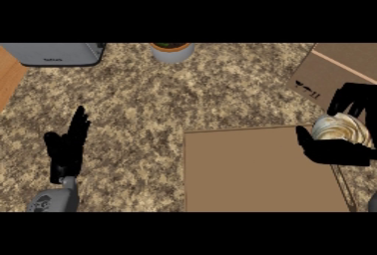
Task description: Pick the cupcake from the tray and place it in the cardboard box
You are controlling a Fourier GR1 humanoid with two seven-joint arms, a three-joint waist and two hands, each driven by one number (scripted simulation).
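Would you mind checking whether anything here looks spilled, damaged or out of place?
Nothing stands out: the cupcake sits intact in the right robot hand, near the tray edge, below the cardboard box; no spill shows.

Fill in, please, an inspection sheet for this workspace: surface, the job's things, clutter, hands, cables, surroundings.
Surface: speckled stone counter.
Job's things: cupcake held at the right edge of the tray; cardboard box at upper right, beyond it.
Clutter: grey appliance and plant pot at the far edge.
Hands: right hand, fingers curled round the cupcake; left hand open, resting at the left, fingers up.
Cables: nothing seen.
Surroundings: wooden surface at far left.
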